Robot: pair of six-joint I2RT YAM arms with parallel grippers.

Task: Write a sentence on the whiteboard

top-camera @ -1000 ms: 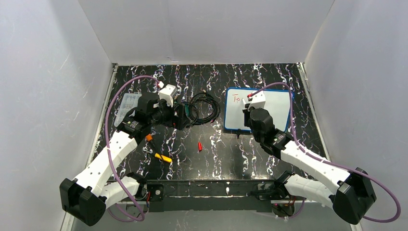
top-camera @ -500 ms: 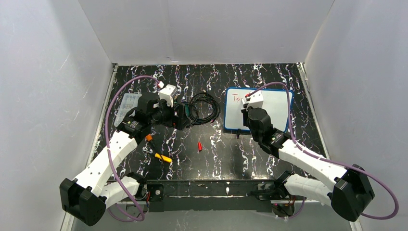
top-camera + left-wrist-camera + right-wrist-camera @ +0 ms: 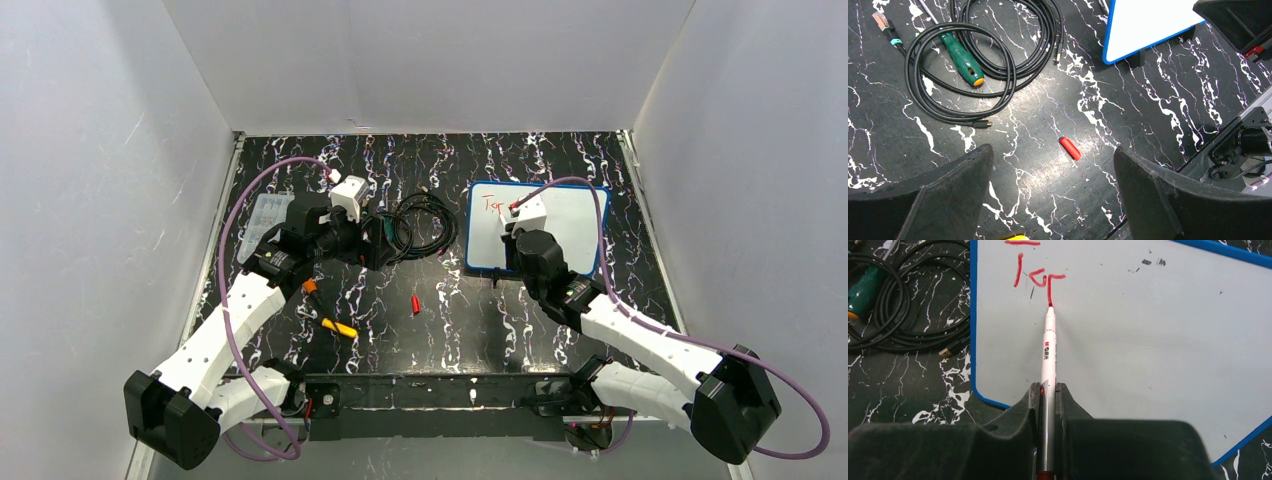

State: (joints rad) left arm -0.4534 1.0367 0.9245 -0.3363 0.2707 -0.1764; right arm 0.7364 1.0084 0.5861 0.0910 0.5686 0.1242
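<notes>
The whiteboard (image 3: 570, 215) with a blue frame lies at the back right of the table; it also shows in the right wrist view (image 3: 1148, 340) and its corner in the left wrist view (image 3: 1148, 25). Red lettering (image 3: 1035, 277) reading roughly "To" plus a fresh stroke sits at its top left (image 3: 490, 203). My right gripper (image 3: 1048, 390) is shut on a white red-tipped marker (image 3: 1049, 350) whose tip touches the board at the end of the last stroke. My left gripper (image 3: 1053, 185) is open and empty, above the table near a red marker cap (image 3: 1069, 148).
A coiled black cable (image 3: 420, 225) with a green-handled screwdriver (image 3: 962, 58) lies left of the board. A clear plastic box (image 3: 262, 215) sits at the far left. The red cap (image 3: 415, 304) and a yellow-orange tool (image 3: 335, 326) lie in front of the left arm.
My right gripper drew back toward the near edge with the marker, adding a downward stroke to the red lettering. The left arm has not moved.
</notes>
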